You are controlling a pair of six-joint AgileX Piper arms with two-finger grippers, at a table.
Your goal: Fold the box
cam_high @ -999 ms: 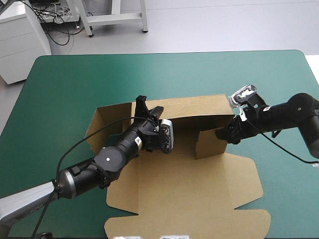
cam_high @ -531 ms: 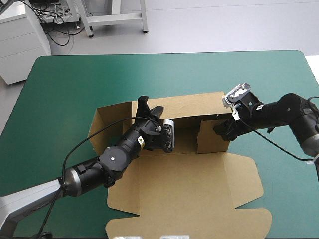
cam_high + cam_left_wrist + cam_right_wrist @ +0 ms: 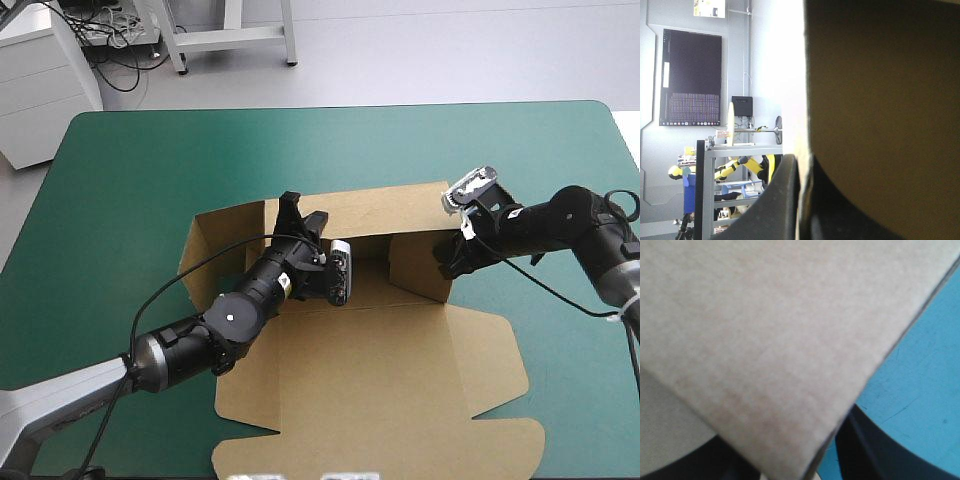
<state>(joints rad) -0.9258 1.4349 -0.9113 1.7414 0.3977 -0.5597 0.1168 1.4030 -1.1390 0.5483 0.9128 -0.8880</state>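
Left claw (image 3: 301, 216): black fingers all but closed, one on each side of the raised back wall (image 3: 385, 212) of the brown cardboard box (image 3: 400, 400), the board pinched between them; its own wrist view agrees, one finger (image 3: 782, 200) lying close against the board's edge. Right claw (image 3: 446, 262): about half open, still closing on the raised right side wall (image 3: 418, 265), which stands at the back wall's right end; in the right wrist view the board fills the gap between the two fingers (image 3: 880, 450). Left side flap (image 3: 196, 250): splayed outward, not tucked; lid panel (image 3: 330, 400): flat, reaching toward the near edge of the surface. Box position: about the middle of the teal-green covered surface (image 3: 140, 170), nearer its near edge than its far one; the two arms reach it from opposite sides.
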